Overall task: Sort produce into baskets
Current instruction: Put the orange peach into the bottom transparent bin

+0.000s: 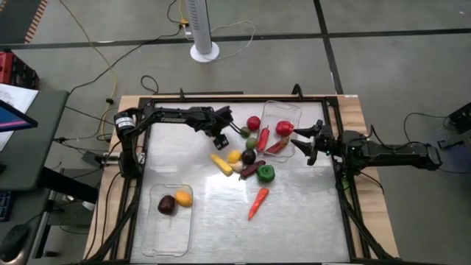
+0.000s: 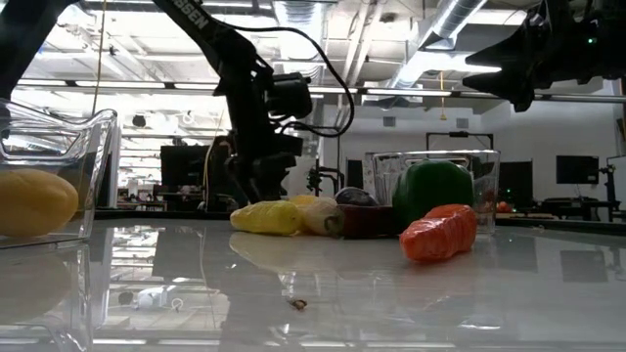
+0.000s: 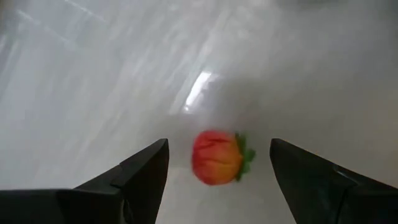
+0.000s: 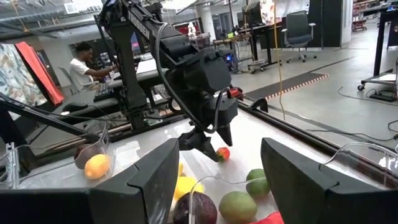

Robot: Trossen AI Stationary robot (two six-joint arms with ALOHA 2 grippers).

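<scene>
My left gripper (image 1: 219, 139) is open and hangs over a tiny red strawberry with a green leaf (image 3: 216, 157). The strawberry lies on the white table between the fingertips and is untouched; it also shows in the right wrist view (image 4: 222, 153). My right gripper (image 1: 300, 142) is open and empty at the right edge of the far-right clear basket (image 1: 282, 112), which holds a red pepper (image 1: 284, 128) and a red chili (image 1: 276, 147). The near-left basket (image 1: 170, 234) holds a dark purple piece (image 1: 167, 205) and an orange piece (image 1: 183, 197).
Loose produce lies mid-table: a red piece (image 1: 253, 123), green pieces (image 1: 252, 142), a red chili (image 1: 263, 138), yellow pieces (image 1: 221, 163), a dark piece (image 1: 249, 156), a green pepper (image 1: 266, 173) and a carrot (image 1: 257, 202). Black rails frame the table.
</scene>
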